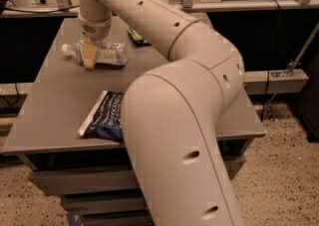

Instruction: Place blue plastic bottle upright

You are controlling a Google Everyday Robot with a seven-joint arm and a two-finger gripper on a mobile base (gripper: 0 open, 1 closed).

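Note:
The blue plastic bottle (107,54) lies on its side at the back left of the grey table (50,100), with its white cap (66,48) pointing left. My gripper (89,58) comes down from above onto the bottle near its cap end, and its tan tip sits against the bottle's front side. The bottle rests on the table. My large beige arm (179,120) sweeps across the front of the view and hides the table's right half.
A dark blue chip bag (102,116) lies flat near the table's front, partly behind my arm. A small green object (135,36) lies at the back, right of the bottle. Metal rails and table legs stand behind the table.

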